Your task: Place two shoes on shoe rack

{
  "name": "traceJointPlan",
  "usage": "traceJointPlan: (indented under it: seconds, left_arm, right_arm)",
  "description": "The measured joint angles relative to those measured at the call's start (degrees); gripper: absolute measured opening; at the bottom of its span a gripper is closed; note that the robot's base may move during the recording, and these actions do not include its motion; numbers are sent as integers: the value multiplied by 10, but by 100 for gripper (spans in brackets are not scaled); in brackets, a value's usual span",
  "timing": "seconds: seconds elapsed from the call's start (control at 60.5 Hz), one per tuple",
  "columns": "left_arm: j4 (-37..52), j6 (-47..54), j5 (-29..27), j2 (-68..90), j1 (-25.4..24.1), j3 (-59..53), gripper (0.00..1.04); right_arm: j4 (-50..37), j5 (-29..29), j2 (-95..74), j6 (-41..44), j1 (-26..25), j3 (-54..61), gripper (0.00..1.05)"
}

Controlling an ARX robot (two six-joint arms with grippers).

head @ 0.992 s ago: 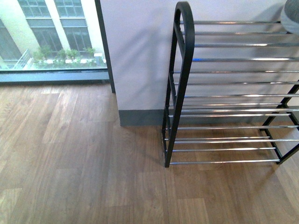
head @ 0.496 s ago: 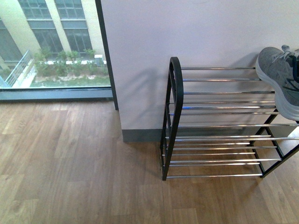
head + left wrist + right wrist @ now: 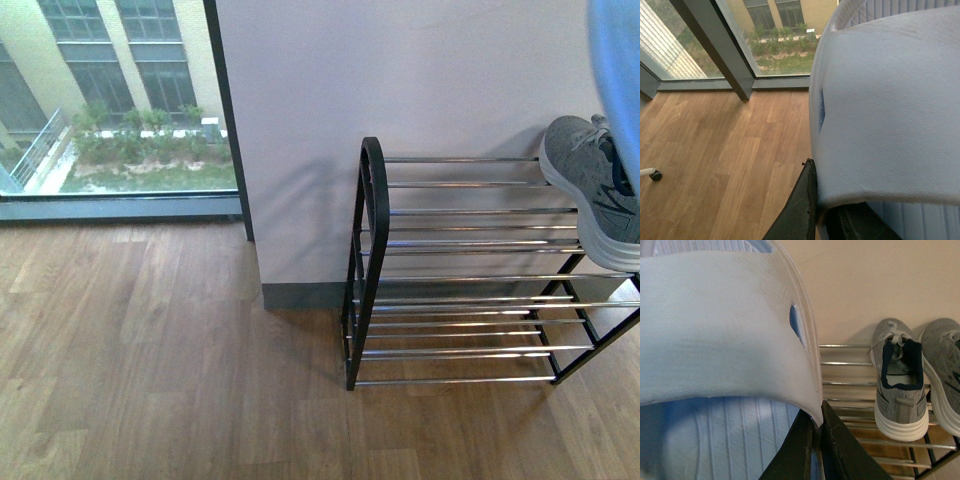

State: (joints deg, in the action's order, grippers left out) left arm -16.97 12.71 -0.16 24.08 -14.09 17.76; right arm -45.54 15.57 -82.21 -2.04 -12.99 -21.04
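Two grey knit shoes [image 3: 900,385] with white soles rest side by side on the top bars of the shoe rack [image 3: 845,365], the second one [image 3: 945,370] at the picture's edge. The front view catches one of them [image 3: 590,190] on the black-framed rack [image 3: 372,200] against the wall. My right gripper [image 3: 817,425] is shut on the strap edge of a light blue slipper [image 3: 715,330], level with the rack and beside the shoes. My left gripper [image 3: 817,200] is shut on another light blue slipper [image 3: 890,100] above the wooden floor. A blue blur [image 3: 615,60] fills the front view's top right corner.
A white wall with a grey skirting [image 3: 300,295] stands behind the rack. A floor-to-ceiling window [image 3: 110,100] with a dark frame post [image 3: 715,45] lies to the left. Wooden floor [image 3: 170,370] spreads in front. The rack's lower chrome shelves [image 3: 460,350] hold nothing visible.
The front view has shifted: the rack now sits lower and smaller in frame, the grey shoe on its top shelf has come more fully into sight, and a blue blur has entered at the top right.
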Motion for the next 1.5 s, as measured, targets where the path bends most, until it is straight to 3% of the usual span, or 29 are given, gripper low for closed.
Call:
traceJointPlan:
  seconds: [0.149, 0.331, 0.678, 0.76, 1.388, 1.504]
  left_arm:
    - [0, 0, 2, 0, 0, 0, 2]
    - [0, 0, 2, 0, 0, 0, 2]
    - [0, 0, 1, 0, 0, 0, 2]
    - [0, 0, 1, 0, 0, 0, 2]
    - [0, 0, 1, 0, 0, 0, 2]
    - [0, 0, 1, 0, 0, 0, 2]
  right_arm:
    - [51, -47, -112, -14, 34, -118, 2]
    - [183, -111, -308, -45, 61, -340, 2]
    - [299, -182, -489, -49, 65, -550, 2]
    - [333, -225, -536, -48, 58, -607, 2]
    - [401, -267, -628, -52, 28, -718, 2]
    - [393, -260, -628, -46, 27, -715, 16]
